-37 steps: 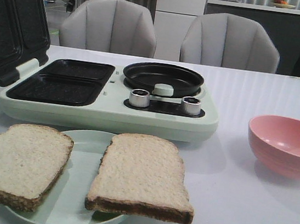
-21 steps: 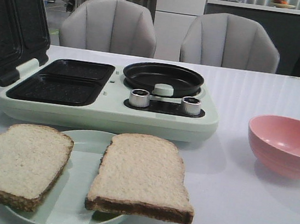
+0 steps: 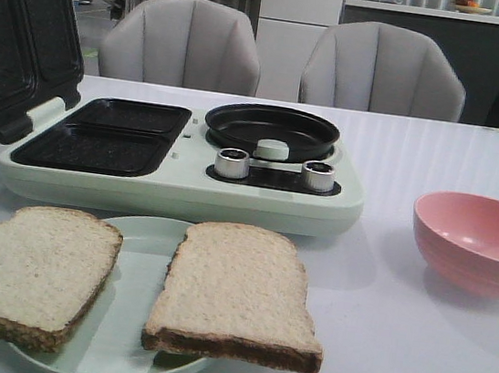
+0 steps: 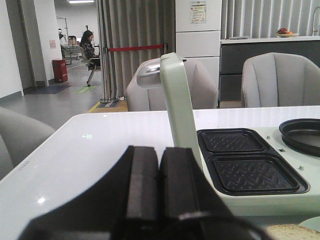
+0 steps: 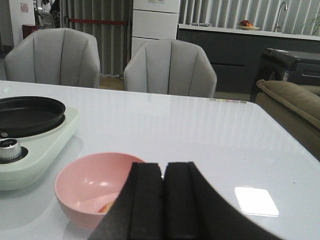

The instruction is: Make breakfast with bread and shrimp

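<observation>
You have two bread slices (image 3: 130,286) lying flat on a pale green plate (image 3: 125,331) at the table's (image 3: 411,355) near edge, both overhanging its rim. Behind the plate stands the cooker (image 3: 179,163), lid (image 3: 17,32) raised at the left, pan (image 3: 271,130) on the right. Toward the right edge sits the pink bowl (image 3: 479,243); a shrimp (image 5: 106,206) barely shows inside it. Your left claw (image 4: 159,187) and right claw (image 5: 163,200) are both closed, pads together, holding nothing.
</observation>
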Tool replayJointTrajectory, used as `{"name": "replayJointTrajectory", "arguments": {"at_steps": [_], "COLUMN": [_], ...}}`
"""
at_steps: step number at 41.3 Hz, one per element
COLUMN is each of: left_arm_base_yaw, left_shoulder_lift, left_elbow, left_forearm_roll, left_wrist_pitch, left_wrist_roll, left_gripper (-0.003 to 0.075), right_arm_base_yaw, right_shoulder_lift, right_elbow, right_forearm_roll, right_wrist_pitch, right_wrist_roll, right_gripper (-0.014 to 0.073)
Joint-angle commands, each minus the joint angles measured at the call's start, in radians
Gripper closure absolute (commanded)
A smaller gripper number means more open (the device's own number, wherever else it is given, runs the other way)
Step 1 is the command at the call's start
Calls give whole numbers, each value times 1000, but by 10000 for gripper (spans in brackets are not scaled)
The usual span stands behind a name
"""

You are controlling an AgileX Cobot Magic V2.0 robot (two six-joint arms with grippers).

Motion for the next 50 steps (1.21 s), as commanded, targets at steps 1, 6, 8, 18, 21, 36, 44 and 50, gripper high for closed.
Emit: {"name": "replayJointTrajectory", "arguments": {"at_steps": [1,6,8,18,21,36,44,50], "left_arm_base_yaw": [-6,-6,-6,-6,-6,-6,-6,-6], "left_shoulder_lift": [-22,-18,-18,-14,3,296,440,521], "left_elbow": [25,-17,-48,-269,-344,-719,-770,-767], "left_forearm_roll": [-5,-5,-5,-5,-5,-5,-5,-5], "left_wrist_pitch": [-117,-114,-96,69,102,418,481,554], "left_wrist_roll": [0,0,0,0,0,0,0,0], "left_gripper": [620,620,620,620,620,620,620,620], "right_arm_base_yaw": [-3,10,20,49,48,48,48,48], "right_shoulder_lift": [-20,-20,-20,41,94,438,592,684], "right_elbow": [-13,-58,-86,-319,-399,-713,-738,-738], "right_forearm_roll": [1,18,18,16,17,17,17,17], "right_wrist_pitch": [-92,-37,0,194,234,409,434,478], "right_wrist_roll": [-1,-1,-1,-1,-1,-1,-1,-1], "right_gripper": [625,625,625,625,625,625,625,625]}}
